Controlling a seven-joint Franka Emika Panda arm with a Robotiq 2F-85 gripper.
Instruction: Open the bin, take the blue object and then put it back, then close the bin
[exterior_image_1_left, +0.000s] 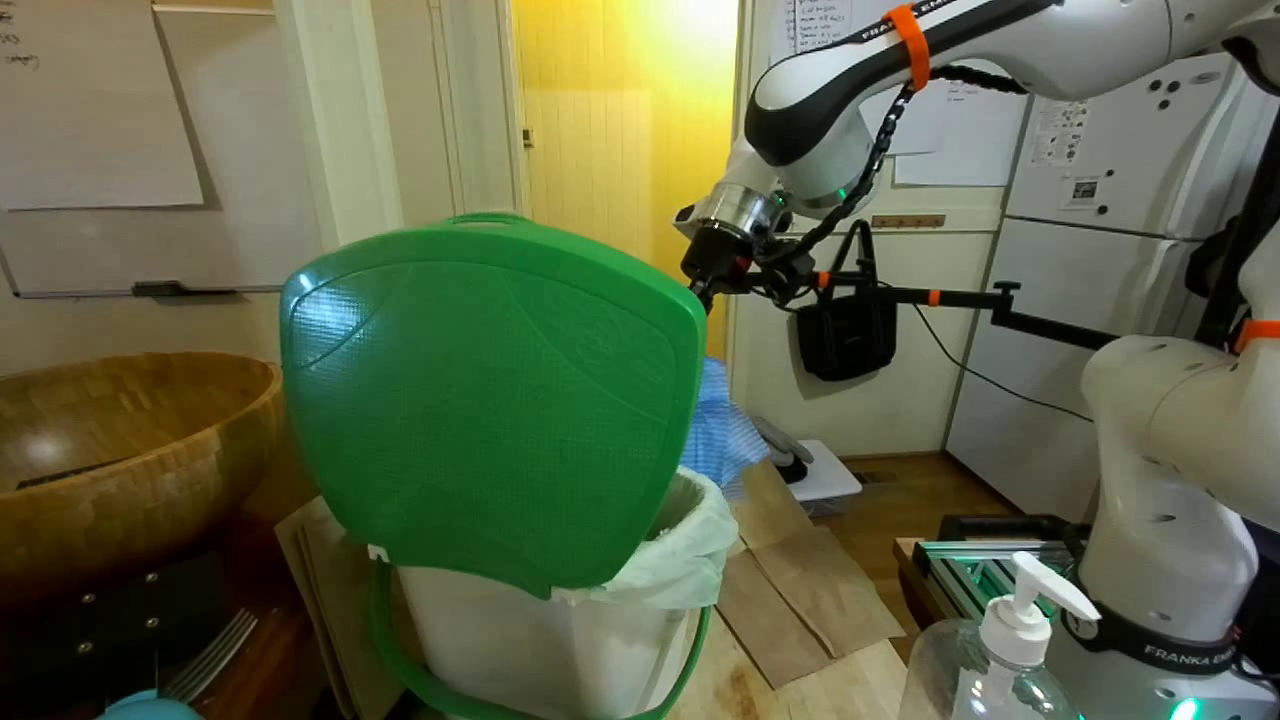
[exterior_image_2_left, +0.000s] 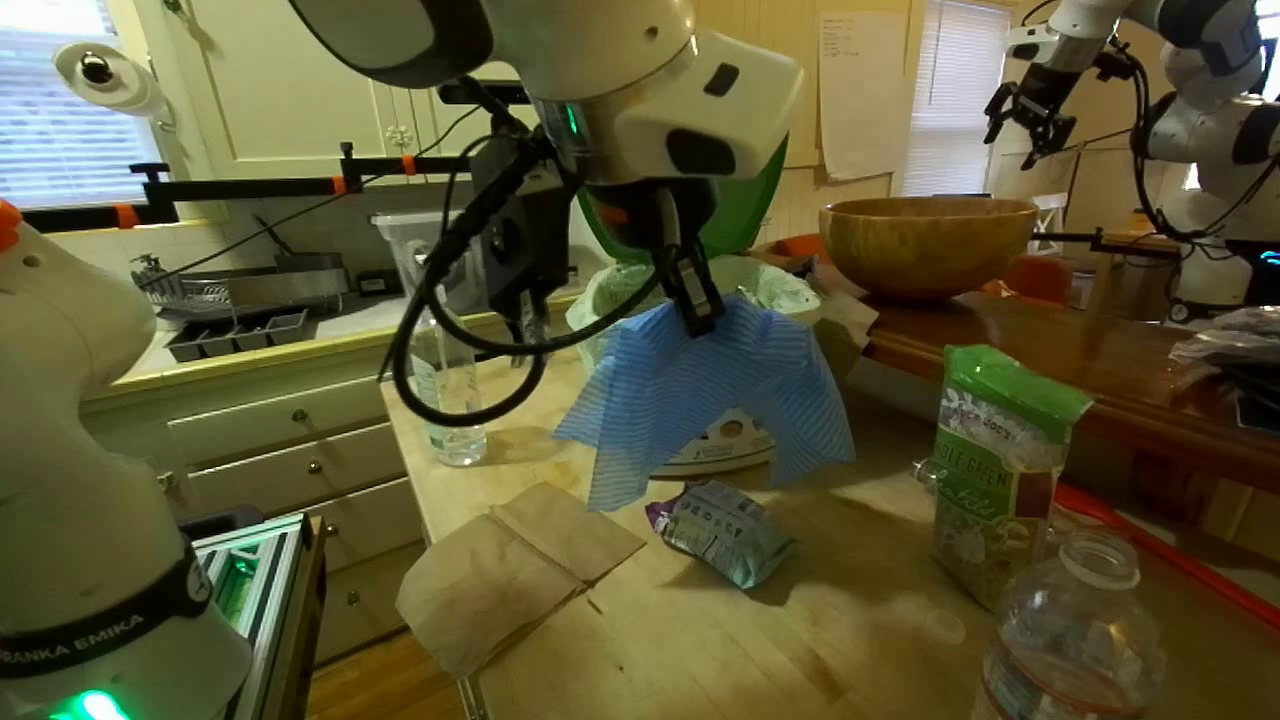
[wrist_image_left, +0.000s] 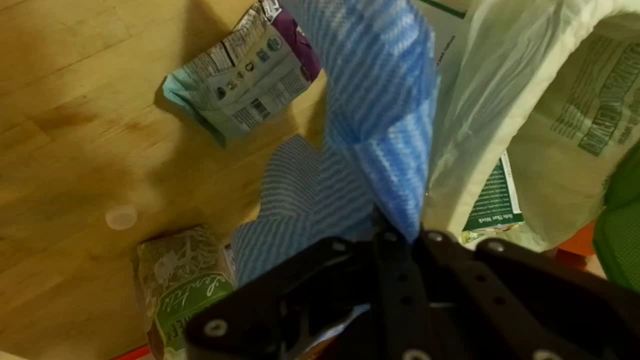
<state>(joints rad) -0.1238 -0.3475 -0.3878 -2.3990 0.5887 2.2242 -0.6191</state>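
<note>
- Plainly, the hand is pinched tight on a fold of blue cloth.
- It hangs beside the open bin — outside it.
- Probably light, limp, hard to damage — best held by a bunched middle.

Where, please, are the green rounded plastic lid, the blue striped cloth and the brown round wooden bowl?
Green lid (exterior_image_1_left: 500, 400), in an exterior view: centre of its face.
Blue cloth (wrist_image_left: 372, 120), in the wrist view: its striped middle.
Wooden bowl (exterior_image_2_left: 925, 252), in an exterior view: its outer wall.
</note>
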